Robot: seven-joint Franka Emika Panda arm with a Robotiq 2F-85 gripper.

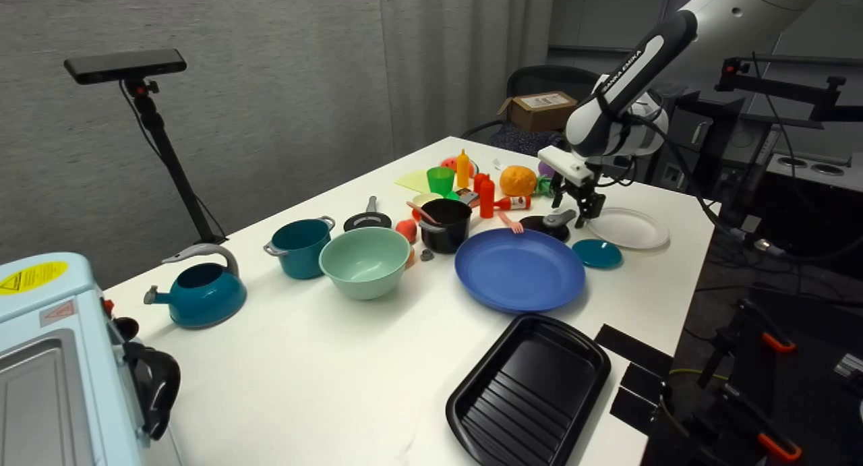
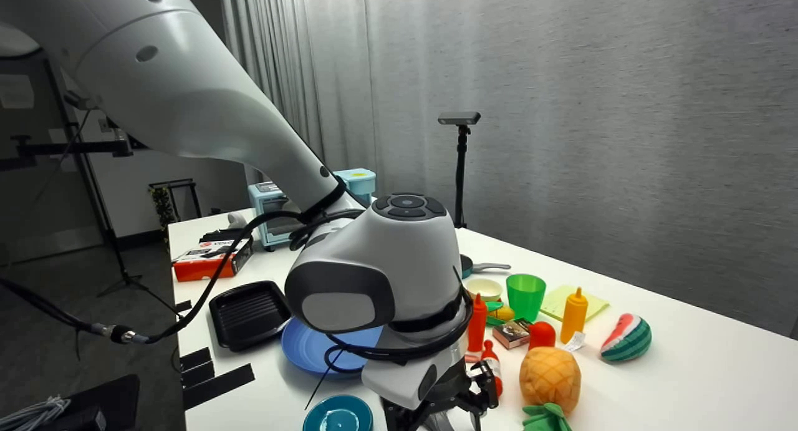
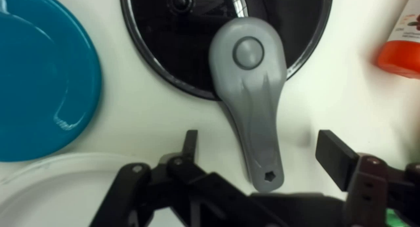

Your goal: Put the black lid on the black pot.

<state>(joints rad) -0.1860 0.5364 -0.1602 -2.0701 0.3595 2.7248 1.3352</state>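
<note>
Robotiq gripper [image 3: 262,151] is right under the wrist cam: fingers [image 3: 334,159] spread apart, one each side of the grey lid handle [image 3: 262,122], nothing held. Black lid [image 3: 193,46] lies on the white table [image 3: 141,128], handle sticking out past its rim. Black pot [image 1: 446,226] stands upright just beside the blue plate [image 1: 519,270], uncovered. My read: about to grasp.

Failure modes, in likely order:

- Height: can't tell finger depth from here. Too high and they'd ride over the handle; too low and they'd hit the table.
- Tail grip: the fingers bracket the handle's free end, so the lid's weight would hang well off the grasp. Expect droop or twist on lift; the taper and smooth surface could let it slip. Shifting toward the lid first would help.
- Neighbour: the white plate [image 3: 65,197] is near one finger; a sloppy close could nudge it.
- Carry: pink fork [image 1: 511,222] lies between lid and pot, upright red squeeze bottle [image 1: 487,199] near that line. Low path probably topples the bottle.
- Seating: a pink utensil [image 1: 423,213] slants over the pot's rim, type unclear. Lid could land cocked on it.
- Tilted lid at release could slide off the rim.
</note>
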